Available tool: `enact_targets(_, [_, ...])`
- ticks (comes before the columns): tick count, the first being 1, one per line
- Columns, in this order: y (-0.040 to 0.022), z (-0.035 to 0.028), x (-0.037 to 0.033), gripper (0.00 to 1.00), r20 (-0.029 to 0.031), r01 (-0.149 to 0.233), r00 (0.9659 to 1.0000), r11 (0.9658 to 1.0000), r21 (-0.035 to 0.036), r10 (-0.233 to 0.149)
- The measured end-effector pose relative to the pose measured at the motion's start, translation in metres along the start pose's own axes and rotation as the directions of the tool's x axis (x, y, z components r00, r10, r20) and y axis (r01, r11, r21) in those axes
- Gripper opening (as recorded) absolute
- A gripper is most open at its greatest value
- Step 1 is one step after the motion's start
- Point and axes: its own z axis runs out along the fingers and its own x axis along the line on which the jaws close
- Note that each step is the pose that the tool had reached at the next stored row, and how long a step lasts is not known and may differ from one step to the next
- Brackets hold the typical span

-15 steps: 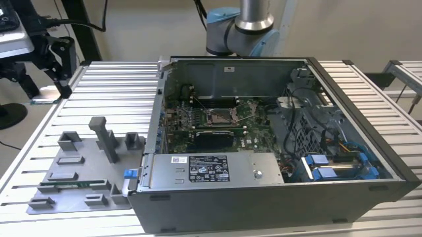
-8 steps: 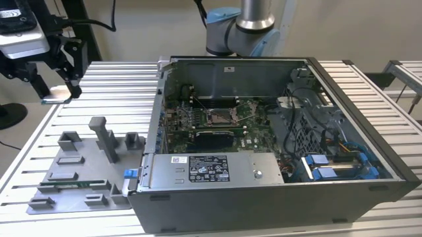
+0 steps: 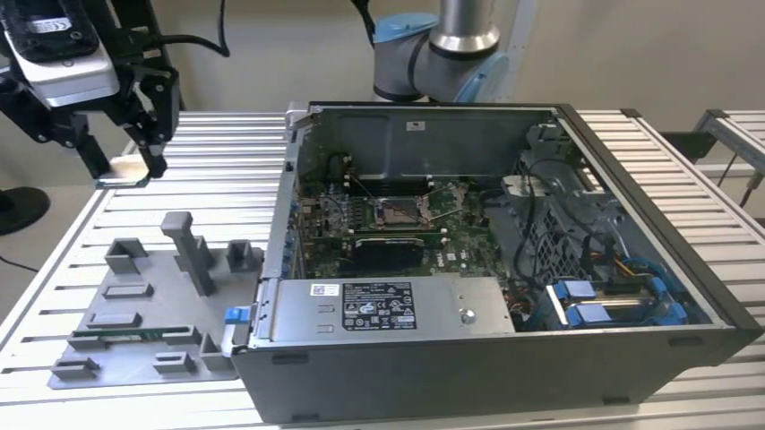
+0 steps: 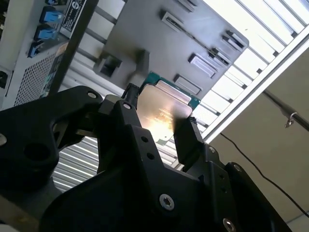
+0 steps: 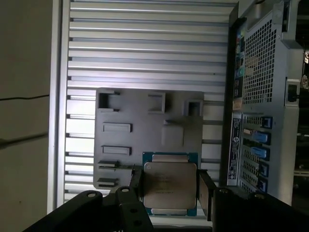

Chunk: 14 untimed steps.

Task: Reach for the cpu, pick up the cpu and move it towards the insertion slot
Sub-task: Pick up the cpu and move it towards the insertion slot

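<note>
Gripper (image 5: 170,192) is clamping the cpu (image 5: 169,181) between its two black fingers (image 5: 136,186), pressing on opposite edges, with the silvery top facing the cameras in both wrist views. In the exterior view the gripper (image 3: 125,175) is hanging at the exterior view's left, carrying the cpu (image 3: 124,182) in the air over the slatted table (image 3: 227,152). Beyond the chip, the grey tray (image 5: 145,121) is lying flat on the slats. Farther off, the insertion slot (image 3: 400,210) is sitting inside the open computer case (image 3: 646,296), well apart from the cpu.
</note>
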Motion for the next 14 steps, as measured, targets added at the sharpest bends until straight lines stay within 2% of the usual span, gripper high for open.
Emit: enact_targets(14, [-0.0006, -0.0003, -0.0281, 0.00, 0.0000, 0.000, 1.0000, 1.0000, 0.0000, 0.000])
